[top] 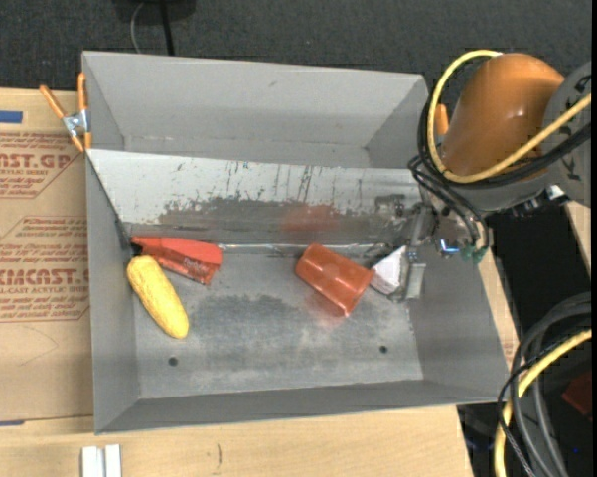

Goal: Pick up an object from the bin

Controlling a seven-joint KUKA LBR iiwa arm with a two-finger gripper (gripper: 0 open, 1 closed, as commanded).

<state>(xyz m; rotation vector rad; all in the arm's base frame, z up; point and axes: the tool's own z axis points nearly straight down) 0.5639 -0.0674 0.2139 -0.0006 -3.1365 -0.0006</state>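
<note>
The gripper (pixel 413 274) sits near the bin's (pixel 278 394) right wall, beside a white scrap (pixel 387 270) and tipped orange cup (pixel 332 278). Open or closed: cannot tell.

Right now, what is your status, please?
Hand low, right side of bin. White piece beside it. Orange cup lying just left. Corn, red pack far left.

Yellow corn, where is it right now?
In the camera view the yellow corn lies on the left side of the bin, just below a flat red packet and well left of the orange cup.
</note>
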